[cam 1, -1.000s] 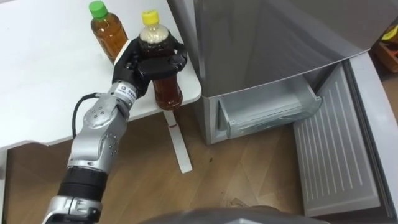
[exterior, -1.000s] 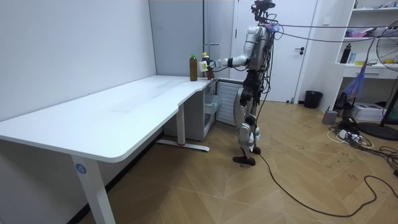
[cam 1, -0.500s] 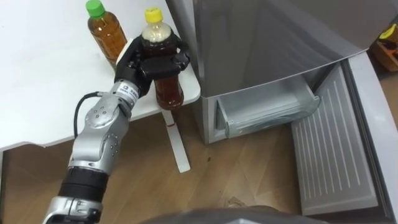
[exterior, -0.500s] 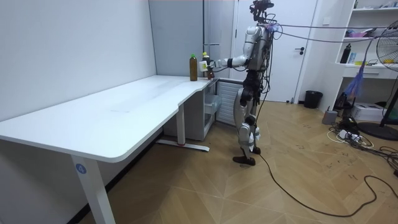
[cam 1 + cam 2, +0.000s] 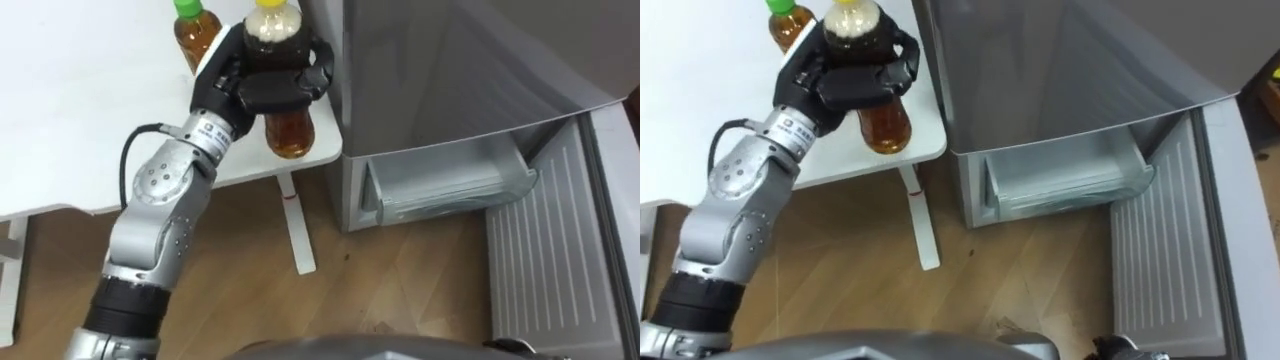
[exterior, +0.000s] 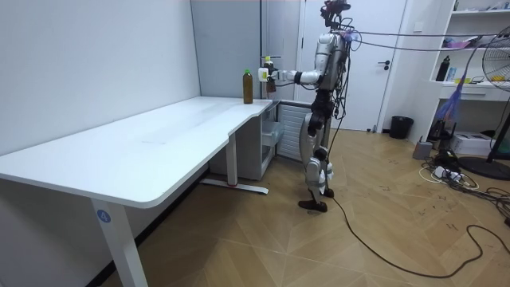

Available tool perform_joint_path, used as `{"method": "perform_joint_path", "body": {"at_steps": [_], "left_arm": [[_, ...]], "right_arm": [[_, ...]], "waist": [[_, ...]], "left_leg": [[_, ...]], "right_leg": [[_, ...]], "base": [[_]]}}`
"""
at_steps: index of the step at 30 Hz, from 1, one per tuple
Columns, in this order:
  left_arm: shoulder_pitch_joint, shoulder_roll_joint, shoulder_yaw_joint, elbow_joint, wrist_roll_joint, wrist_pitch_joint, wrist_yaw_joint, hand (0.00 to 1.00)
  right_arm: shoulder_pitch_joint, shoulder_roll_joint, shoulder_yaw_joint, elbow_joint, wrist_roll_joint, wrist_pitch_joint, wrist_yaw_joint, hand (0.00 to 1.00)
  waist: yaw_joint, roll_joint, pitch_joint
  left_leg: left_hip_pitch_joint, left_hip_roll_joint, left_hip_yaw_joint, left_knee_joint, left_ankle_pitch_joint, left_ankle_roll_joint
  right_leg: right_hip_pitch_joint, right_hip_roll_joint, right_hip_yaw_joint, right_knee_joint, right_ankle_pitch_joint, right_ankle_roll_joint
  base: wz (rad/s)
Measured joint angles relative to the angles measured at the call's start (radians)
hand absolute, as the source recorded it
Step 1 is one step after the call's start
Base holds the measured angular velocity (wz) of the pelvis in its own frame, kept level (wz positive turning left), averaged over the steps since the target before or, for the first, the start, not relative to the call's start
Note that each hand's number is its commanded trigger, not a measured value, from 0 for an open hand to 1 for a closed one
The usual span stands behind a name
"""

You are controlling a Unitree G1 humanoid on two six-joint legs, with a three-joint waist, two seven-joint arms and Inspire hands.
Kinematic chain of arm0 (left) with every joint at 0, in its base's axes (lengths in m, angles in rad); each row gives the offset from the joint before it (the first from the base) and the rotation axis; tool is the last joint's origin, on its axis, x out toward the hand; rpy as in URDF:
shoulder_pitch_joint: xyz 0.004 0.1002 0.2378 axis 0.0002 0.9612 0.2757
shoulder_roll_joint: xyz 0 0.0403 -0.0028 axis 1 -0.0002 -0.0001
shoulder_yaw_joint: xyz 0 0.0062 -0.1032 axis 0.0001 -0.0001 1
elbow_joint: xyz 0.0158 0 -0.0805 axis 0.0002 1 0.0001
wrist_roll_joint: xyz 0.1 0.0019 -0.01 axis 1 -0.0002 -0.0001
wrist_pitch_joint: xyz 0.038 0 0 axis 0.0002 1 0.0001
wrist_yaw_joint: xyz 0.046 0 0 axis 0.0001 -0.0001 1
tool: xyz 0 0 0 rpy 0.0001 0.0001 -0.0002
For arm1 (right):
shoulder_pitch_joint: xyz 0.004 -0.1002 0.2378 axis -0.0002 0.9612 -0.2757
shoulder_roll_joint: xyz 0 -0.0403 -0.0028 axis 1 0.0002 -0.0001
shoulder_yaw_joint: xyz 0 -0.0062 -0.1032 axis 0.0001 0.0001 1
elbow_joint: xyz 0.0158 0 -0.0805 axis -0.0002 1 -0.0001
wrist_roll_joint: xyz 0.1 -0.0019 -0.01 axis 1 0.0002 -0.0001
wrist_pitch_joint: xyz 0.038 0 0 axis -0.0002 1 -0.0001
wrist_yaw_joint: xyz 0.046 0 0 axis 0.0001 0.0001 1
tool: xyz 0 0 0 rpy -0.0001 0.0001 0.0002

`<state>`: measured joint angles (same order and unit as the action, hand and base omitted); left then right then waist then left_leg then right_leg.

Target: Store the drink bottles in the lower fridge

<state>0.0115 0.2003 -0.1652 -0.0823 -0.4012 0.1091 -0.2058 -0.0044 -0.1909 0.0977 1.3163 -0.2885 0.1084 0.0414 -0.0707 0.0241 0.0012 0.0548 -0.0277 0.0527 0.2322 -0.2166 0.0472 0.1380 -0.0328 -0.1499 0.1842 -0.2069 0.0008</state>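
My left hand (image 5: 262, 82) (image 5: 845, 77) is shut on a yellow-capped bottle of brown drink (image 5: 283, 118) (image 5: 880, 118), held lifted above the corner of the white table (image 5: 80, 120). A second brown drink with a green cap (image 5: 196, 30) (image 5: 786, 22) stands on the table just behind it. In the room view the robot stands beside the fridge, its left arm stretched out with the yellow-capped bottle (image 6: 270, 73) raised beside the green-capped bottle (image 6: 248, 86). The grey fridge (image 5: 450, 70) is to my right; its lower door (image 5: 560, 260) hangs open and a clear drawer (image 5: 450, 185) shows inside.
The white table's leg (image 5: 300, 225) stands on the wooden floor between table and fridge. In the room view the long white table (image 6: 143, 151) runs along the wall; shelves, a fan and a bin are at the room view's right.
My left hand has lifted the yellow-capped bottle up off the table. The eye view has shifted a little.
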Motion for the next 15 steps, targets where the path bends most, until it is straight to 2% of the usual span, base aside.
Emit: {"method": "perform_joint_path", "body": {"at_steps": [1, 3, 7, 11, 15], "left_arm": [[0.025, -0.005, -0.003, 0.000, 0.000, 0.000, -0.013, 1.00], [0.044, -0.009, -0.009, 0.000, 0.000, 0.001, -0.031, 1.00], [0.046, -0.010, -0.034, -0.003, -0.010, 0.001, -0.059, 1.00], [0.046, -0.008, -0.062, -0.003, -0.036, 0.001, -0.097, 1.00], [0.055, -0.009, -0.085, -0.003, -0.109, 0.000, -0.120, 1.00]], "right_arm": [[-0.013, 0.000, 0.002, 0.000, 0.025, -0.005, -0.009, 0.00], [-0.026, 0.000, 0.023, -0.007, 0.057, -0.009, -0.018, 0.00], [-0.028, -0.002, 0.059, -0.026, 0.097, -0.013, -0.019, 0.00], [-0.036, -0.001, 0.080, -0.031, 0.127, -0.026, -0.017, 0.00], [-0.038, -0.002, 0.106, -0.037, 0.128, -0.036, -0.016, 0.00]], "waist": [[0.000, -0.004, 0.0026], [0.003, -0.003, 0.0017], [0.029, -0.013, 0.0063], [0.044, -0.029, 0.0031], [0.055, -0.036, 0.0034]], "left_leg": [[-0.003, 0.000, 0.000, 0.001, 0.000, 0.000], [-0.014, 0.000, -0.001, 0.006, 0.000, 0.000], [-0.038, 0.000, -0.002, 0.017, 0.002, 0.000], [-0.064, -0.001, -0.003, 0.033, 0.002, 0.000], [-0.058, -0.001, -0.005, 0.026, 0.002, 0.000]], "right_leg": [[-0.001, 0.000, -0.003, -0.001, 0.000, 0.000], [-0.005, -0.001, -0.010, -0.004, 0.000, 0.000], [-0.019, -0.003, -0.020, -0.015, 0.001, -0.002], [-0.029, -0.010, -0.047, -0.015, 0.001, -0.002], [-0.024, -0.011, -0.051, -0.015, 0.001, -0.001]], "base": [[0.03], [0.07], [0.10], [0.18], [0.08]]}}
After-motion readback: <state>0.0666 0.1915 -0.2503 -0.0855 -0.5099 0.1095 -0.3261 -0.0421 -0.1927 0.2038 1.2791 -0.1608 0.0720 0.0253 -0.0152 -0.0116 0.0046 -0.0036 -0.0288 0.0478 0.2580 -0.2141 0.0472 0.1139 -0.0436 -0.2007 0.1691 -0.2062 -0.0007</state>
